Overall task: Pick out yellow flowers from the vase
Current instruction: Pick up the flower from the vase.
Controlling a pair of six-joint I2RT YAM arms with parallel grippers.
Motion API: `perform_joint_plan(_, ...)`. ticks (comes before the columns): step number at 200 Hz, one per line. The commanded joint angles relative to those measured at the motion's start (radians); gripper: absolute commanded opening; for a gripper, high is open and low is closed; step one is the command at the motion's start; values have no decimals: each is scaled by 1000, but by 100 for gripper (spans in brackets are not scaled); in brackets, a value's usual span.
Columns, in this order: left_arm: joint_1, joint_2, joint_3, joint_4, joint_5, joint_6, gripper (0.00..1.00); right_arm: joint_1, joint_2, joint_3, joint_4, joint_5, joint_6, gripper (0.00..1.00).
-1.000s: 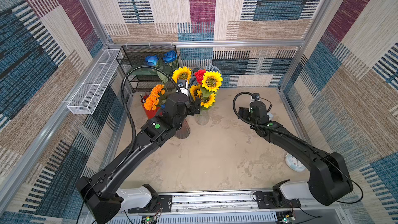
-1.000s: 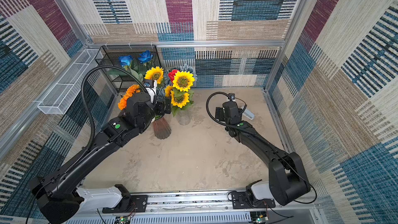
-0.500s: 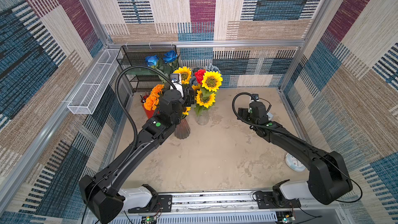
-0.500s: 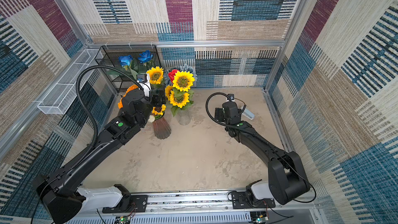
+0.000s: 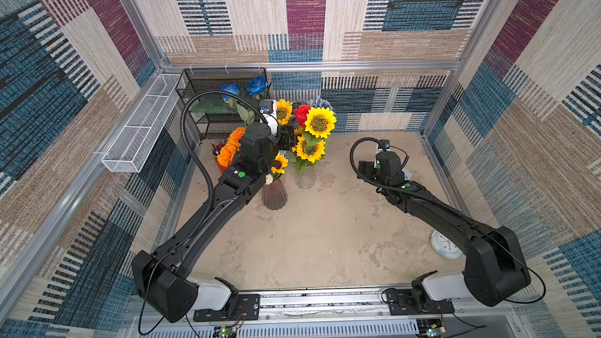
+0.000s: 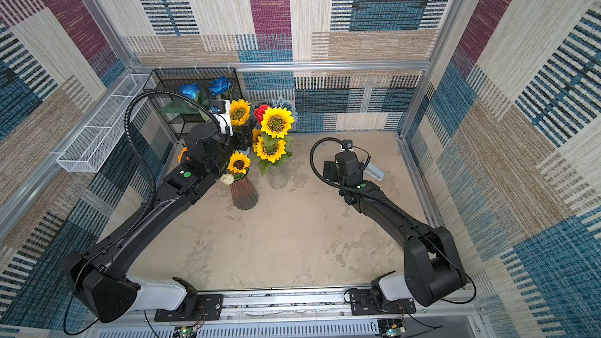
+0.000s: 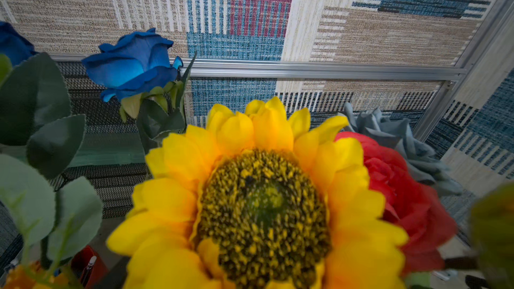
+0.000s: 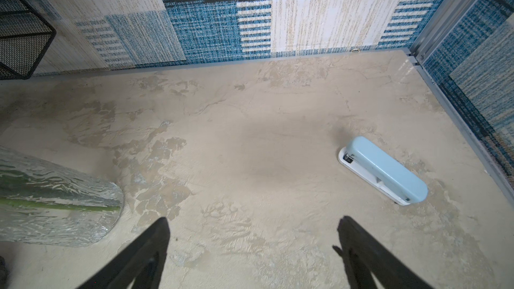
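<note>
The left end effector [image 5: 287,139] has slid in just beneath a yellow-petalled, brown-centred artificial sunflower [image 7: 264,204], its grip hidden, so a stem grasp seems near; the right end effector [image 8: 253,219] waits, jaws spread.

1. Both top views are bright and evenly lit, with vivid colours. Shadows on the tabletop [image 5: 309,238] are faint and soft.
2. Wide-angle distortion splays the frame posts [image 5: 134,16] outward toward the picture edges.
3. In the left wrist view the sunflower [image 7: 264,204] is very close and soft, while the blue rose [image 7: 133,62] and far wall [image 7: 375,37] are sharp.
4. In the right wrist view a diffuse shadow darkens the tabletop beside the stapler [image 8: 386,170]. The clear vase [image 8: 55,198] glints, and the right gripper [image 8: 253,248] shows as dark silhouettes.
</note>
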Motion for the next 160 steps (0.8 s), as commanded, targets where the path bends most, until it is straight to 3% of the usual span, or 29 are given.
perform_joint_plan(1, 6, 11, 17, 55, 32, -11, 73, 1, 3, 9, -1, -4, 2, 96)
perform_joint_plan(89, 20, 10, 49, 126, 92, -1, 46, 2, 18, 18, -16, -1, 11, 96)
perform_joint_plan(160, 20, 13, 143, 66, 130, 17, 42, 4, 8, 14, -13, -1, 17, 96)
